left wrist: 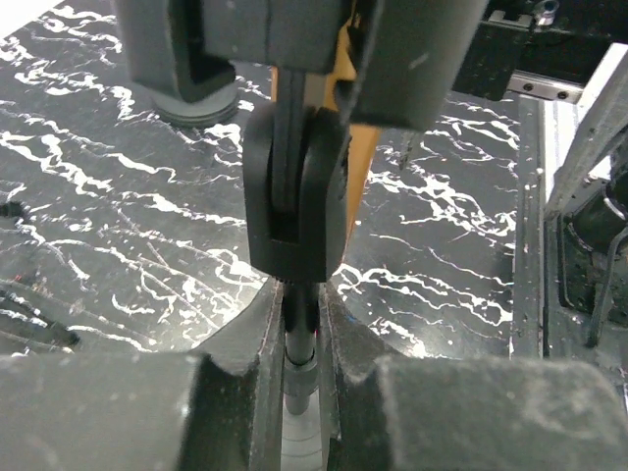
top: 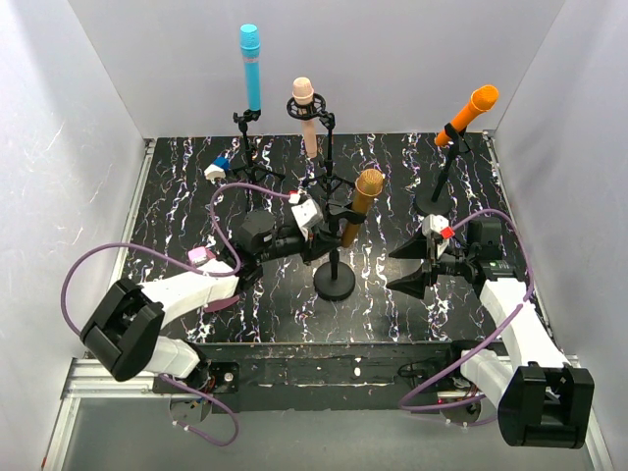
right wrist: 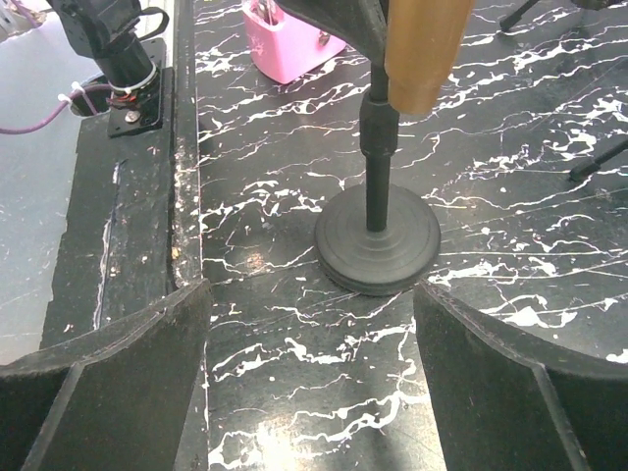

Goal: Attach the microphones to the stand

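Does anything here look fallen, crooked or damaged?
Nothing stands out. The cyan microphone, pink microphone, orange microphone and golden-brown microphone all sit in their stands; the orange one leans most, held in its clip.

Left arm (top: 186, 287) reaching inward, jaws pinched shut; right arm (top: 515, 314) bent, jaws spread wide, pointing inward

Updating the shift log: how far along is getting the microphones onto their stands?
Done: the cyan microphone, pink microphone and orange microphone each sit on a stand at the back. In hand: the golden-brown microphone appears seated in the clip of the round-base stand. The left gripper is shut on its pole and the right gripper is open alongside. Left: apparently only letting go, since no microphone lies loose.
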Motion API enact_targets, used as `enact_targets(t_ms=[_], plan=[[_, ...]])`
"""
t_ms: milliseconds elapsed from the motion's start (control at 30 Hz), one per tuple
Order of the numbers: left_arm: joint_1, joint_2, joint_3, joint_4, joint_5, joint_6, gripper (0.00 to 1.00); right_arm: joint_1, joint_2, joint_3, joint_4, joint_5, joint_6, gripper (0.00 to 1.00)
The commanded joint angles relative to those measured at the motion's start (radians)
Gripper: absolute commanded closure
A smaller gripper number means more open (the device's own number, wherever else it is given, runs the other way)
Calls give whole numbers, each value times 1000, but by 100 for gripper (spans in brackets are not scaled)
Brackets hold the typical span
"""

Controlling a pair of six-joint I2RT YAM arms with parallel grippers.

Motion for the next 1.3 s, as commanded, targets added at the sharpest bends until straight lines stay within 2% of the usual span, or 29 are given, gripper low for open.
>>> enact_targets(t_ms=[0,100,233,333,567,867,967,1100,1133,1267], plan=[[6,-119,27,-71,-160,88,100,-38,-17,0,-33,-34,-48,11],[42,-181,30,-142,-326,177,100,-48,-17,9,-54,-36,-69,11],[150,-242,15,-153,-505,243,100,-56,-23,9,-57,-40,-73,11],[246,-244,25,-135,-523,253,100,-58,-25,11,-60,-43,-77,11],[501,-161,79,-52,-509,150,100,-64,-26,14,-80,-36,-99,11],[659,31,143,106,-512,125,100,-76,-17,16,-93,-32,-111,11],[687,103,160,148,-492,109,100,-81,-14,16,-94,-29,-114,11],[694,120,139,168,-469,96,99,-91,-12,17,-99,-28,-117,11],[696,114,127,171,-469,93,96,-94,-12,17,-97,-28,-119,11],[699,66,81,166,-486,81,69,-105,-6,20,-100,-26,-119,11]])
